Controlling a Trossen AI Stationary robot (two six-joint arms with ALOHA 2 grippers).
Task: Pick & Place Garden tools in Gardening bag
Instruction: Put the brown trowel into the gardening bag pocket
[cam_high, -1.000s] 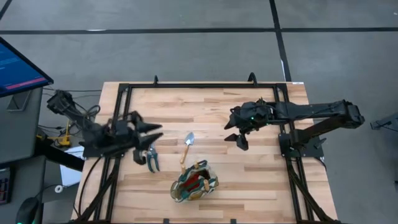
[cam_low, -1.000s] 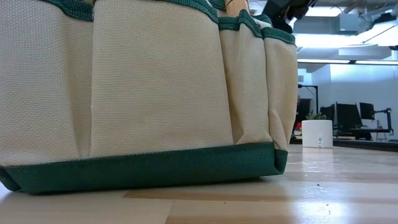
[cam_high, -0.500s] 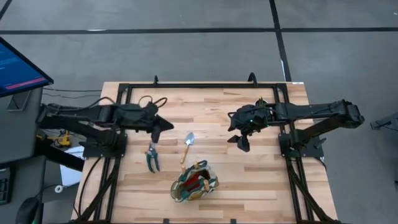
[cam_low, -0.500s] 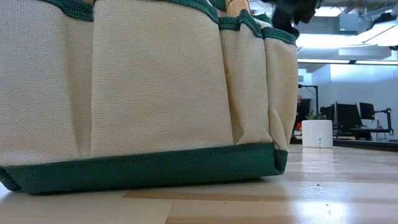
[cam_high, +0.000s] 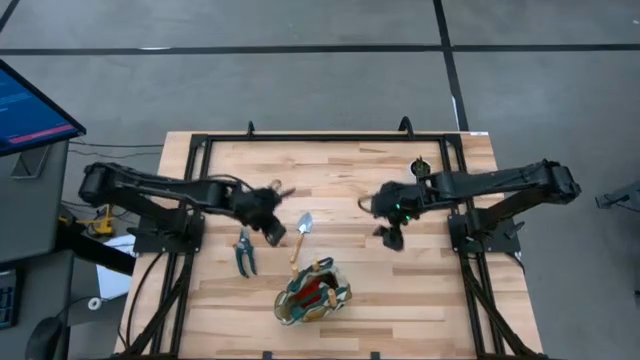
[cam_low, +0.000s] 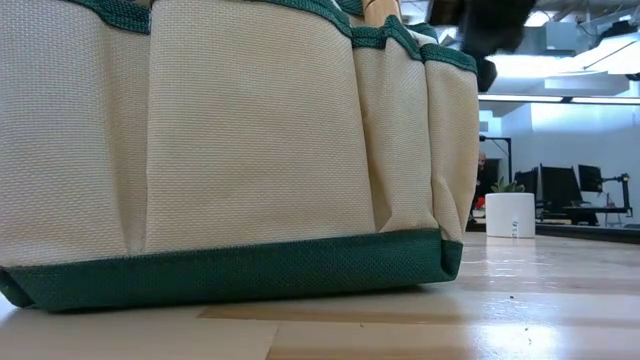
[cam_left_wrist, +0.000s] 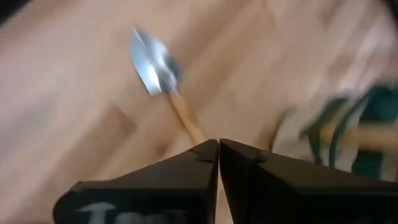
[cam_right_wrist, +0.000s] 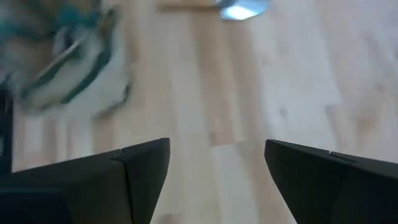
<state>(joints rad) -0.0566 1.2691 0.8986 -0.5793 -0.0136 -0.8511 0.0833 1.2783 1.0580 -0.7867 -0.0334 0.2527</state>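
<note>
A silver-bladed trowel (cam_high: 302, 236) with a wooden handle lies flat on the table, just beyond the bag. Green-handled pruning shears (cam_high: 244, 253) lie flat to its left. The tan and green gardening bag (cam_high: 312, 292) stands near the front edge, with wooden handles and something red inside. My left gripper (cam_high: 273, 232) is shut and empty, between the shears and the trowel. In its wrist view (cam_left_wrist: 219, 155) the trowel (cam_left_wrist: 163, 81) lies ahead of it. My right gripper (cam_high: 392, 236) is open and empty over bare table, right of the trowel. It also shows in its wrist view (cam_right_wrist: 217, 163).
A small white pot with a plant (cam_low: 510, 214) stands toward the table's far right (cam_high: 420, 167). The bag (cam_low: 230, 150) fills most of the low view. A black frame rail (cam_high: 320, 137) runs around the table. Bare wood (cam_high: 420, 290) lies right of the bag.
My left gripper has swung from the table's left side toward the right, first farther, then nearer, and is now beside the trowel. My right gripper has come a little lower and toward the near edge. The tools and the bag have stayed put.
</note>
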